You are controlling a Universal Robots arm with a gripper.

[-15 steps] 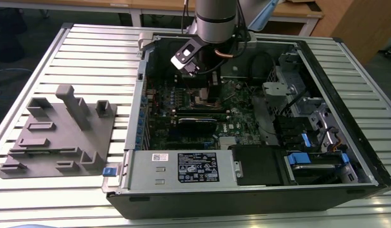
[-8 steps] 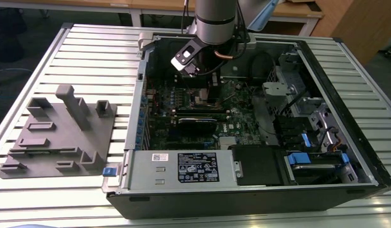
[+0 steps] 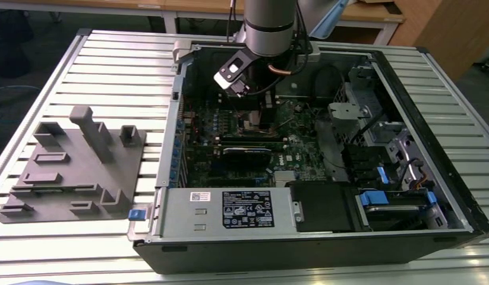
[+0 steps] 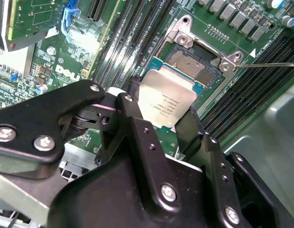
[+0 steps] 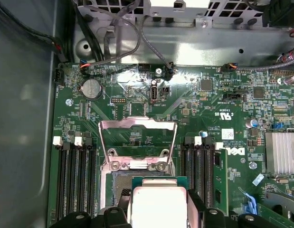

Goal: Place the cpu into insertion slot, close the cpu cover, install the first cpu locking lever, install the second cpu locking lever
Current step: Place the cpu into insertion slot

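Note:
My gripper [image 4: 161, 108] is shut on the cpu [image 4: 166, 99], a pale silver square chip held by two opposite edges between black fingers [image 4: 131, 97]. The chip sits over the near part of the insertion slot [image 4: 192, 66], whose dark pin field still shows beyond it. Whether it touches the socket I cannot tell. In the first wrist view the cpu [image 5: 158, 202] is just in front of the cpu cover [image 5: 137, 126], a silvery frame standing swung open behind the insertion slot [image 5: 119, 183]. A thin locking lever [image 4: 270, 64] sticks out beside the socket. In the exterior view the gripper [image 3: 258, 116] reaches into the case.
The green motherboard [image 3: 308, 151] lies inside an open black computer case [image 3: 434, 136] on a slatted table. Rows of black memory slots [image 5: 73, 180] flank the socket. Cables [image 5: 123, 35] and a steel wall lie behind it. A grey fixture [image 3: 70, 172] sits at the exterior view's left.

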